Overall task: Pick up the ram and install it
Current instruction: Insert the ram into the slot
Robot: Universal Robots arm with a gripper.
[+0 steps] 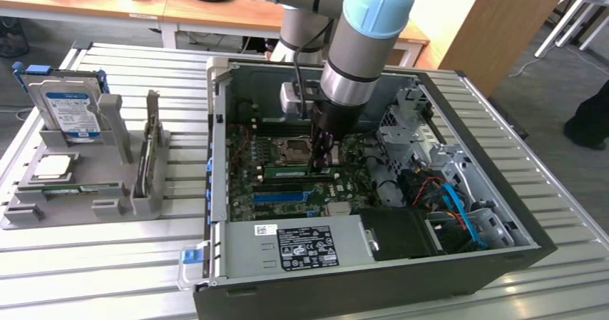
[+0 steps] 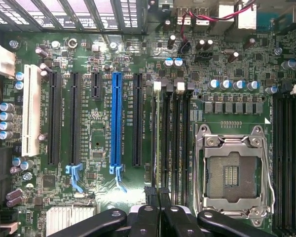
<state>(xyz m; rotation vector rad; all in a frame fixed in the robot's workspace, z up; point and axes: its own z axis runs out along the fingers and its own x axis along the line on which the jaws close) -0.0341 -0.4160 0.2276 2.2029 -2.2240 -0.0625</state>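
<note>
The gripper [image 1: 321, 164] [image 2: 159, 195] is pinched narrow. The ram [image 1: 285, 171] stands on edge just beneath its tips, lengthwise along the memory slots [image 2: 175, 143].

Exterior cam sits high up and a fair way back, angled down over the counter [image 1: 85, 263], with the open PC case [image 1: 217, 192] mid-frame and the arm [image 1: 366, 42] dropping in from top centre. Wrist cam rides just behind the gripper [image 2: 158, 193], facing straight down, really close to the motherboard [image 2: 98, 111]. Both catch the CPU socket [image 2: 232, 173] and slots [image 2: 116, 118]
</note>
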